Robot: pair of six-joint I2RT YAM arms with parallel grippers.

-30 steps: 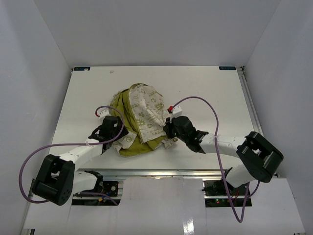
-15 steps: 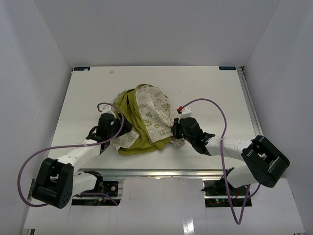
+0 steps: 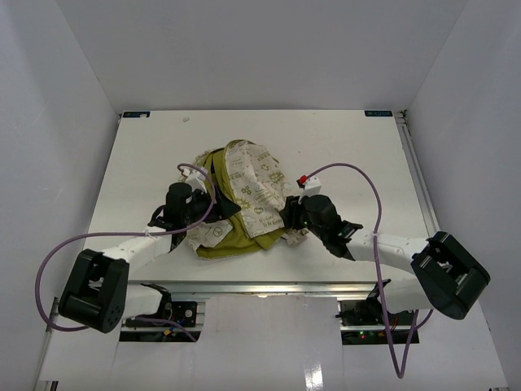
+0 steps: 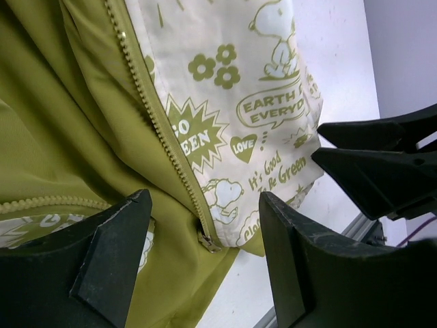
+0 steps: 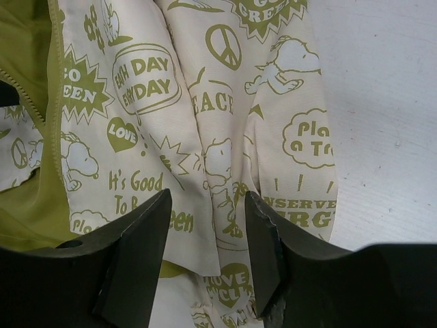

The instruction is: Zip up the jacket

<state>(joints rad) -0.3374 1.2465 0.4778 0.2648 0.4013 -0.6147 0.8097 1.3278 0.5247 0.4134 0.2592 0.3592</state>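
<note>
The jacket was soft woven cloth, matt cream with olive print, and its lining was a finer olive weave with a faint sheen. The zipper teeth looked like glossy plastic, though blurred. The left gripper and right gripper had matt black, slightly grainy plastic fingers. The table was smooth matt white.

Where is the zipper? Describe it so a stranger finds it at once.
On the table lies the bunched jacket. On it, by the left gripper, a cream printed panel meets plain olive lining. The zipper is the line of small olive teeth along that seam, unlike the flat fabric either side.
</note>
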